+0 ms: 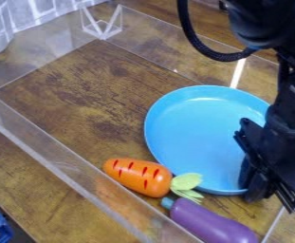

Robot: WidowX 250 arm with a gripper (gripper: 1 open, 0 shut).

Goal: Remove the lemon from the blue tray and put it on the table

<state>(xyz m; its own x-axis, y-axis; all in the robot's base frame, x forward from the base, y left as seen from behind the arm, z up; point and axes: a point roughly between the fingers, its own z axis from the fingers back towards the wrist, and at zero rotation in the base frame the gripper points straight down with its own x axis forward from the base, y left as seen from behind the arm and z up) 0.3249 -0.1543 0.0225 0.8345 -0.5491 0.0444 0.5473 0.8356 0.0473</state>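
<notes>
On the table (clear-walled), the blue tray seems empty.

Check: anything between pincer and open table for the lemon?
The lemon isn't visible. The pincer sits low at the blue tray's near-right rim. A carrot and eggplant lie by its near edge; the table left of it shows nothing in the way.
</notes>
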